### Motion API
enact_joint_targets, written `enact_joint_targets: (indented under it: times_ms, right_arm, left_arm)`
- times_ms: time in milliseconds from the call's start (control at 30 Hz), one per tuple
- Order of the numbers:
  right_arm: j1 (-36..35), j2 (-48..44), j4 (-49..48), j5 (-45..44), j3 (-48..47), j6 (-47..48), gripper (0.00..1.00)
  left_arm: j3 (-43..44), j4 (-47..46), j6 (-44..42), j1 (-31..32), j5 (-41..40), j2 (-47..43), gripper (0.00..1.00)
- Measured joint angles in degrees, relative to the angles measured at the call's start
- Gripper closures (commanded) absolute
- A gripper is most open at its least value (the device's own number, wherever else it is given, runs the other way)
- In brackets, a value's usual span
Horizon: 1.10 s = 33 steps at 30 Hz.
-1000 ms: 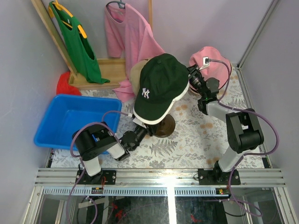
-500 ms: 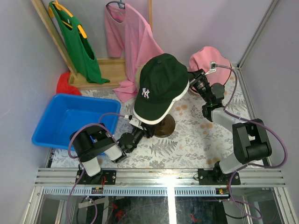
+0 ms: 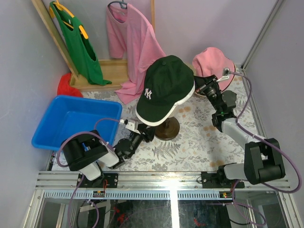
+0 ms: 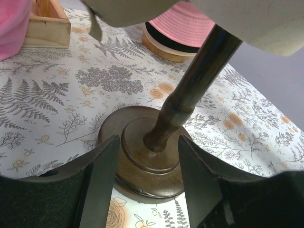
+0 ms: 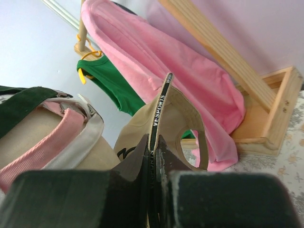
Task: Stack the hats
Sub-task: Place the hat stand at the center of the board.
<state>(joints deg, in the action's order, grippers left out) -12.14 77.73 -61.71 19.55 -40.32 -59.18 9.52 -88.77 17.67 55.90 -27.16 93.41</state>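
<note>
A dark green cap (image 3: 164, 90) with a white logo sits on top of a mannequin head on a wooden stand (image 3: 167, 128) at mid table. In the right wrist view the green cap (image 5: 21, 102) lies over a pink cap (image 5: 50, 142). A pink bucket hat (image 3: 213, 64) sits at the back right. My right gripper (image 3: 198, 81), just behind the green cap, is shut (image 5: 153, 142) on the rim of the tan cap (image 5: 142, 128) with dark lettering; the top view hides this cap. My left gripper (image 3: 144, 134) is open, its fingers (image 4: 102, 175) either side of the stand's base (image 4: 147, 156).
A blue bin (image 3: 71, 121) stands at the left. A wooden rack (image 3: 107, 71) at the back carries a green shirt (image 3: 80, 42) and a pink shirt (image 3: 133, 42) on hangers. A red cloth (image 3: 66, 85) lies beside the rack. Walls close in on both sides.
My right arm has swung to the right and toward the front with the tan cap, which no longer shows left of the green cap. My left arm has lowered slightly by the stand.
</note>
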Motion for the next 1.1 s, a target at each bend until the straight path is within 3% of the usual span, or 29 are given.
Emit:
enact_joint_targets:
  times_ms: [333, 733, 1100]
  right_arm:
    - [2.40, -4.81, 5.11, -1.07, 2.45, 0.92, 1.00]
    - [2.67, -5.86, 11.50, -2.60, 4.44, 5.84, 1.00]
    - [3.37, -17.05, 21.59, -5.64, 7.80, 11.34, 1.00]
  left_arm:
    - [-0.90, 6.60, 2.34, 1.73, -3.04, -6.47, 0.48]
    - [-0.48, 9.01, 3.39, 2.97, -3.30, -6.08, 0.49]
    - [-0.22, 9.92, 3.56, 3.89, -4.09, -7.04, 0.49]
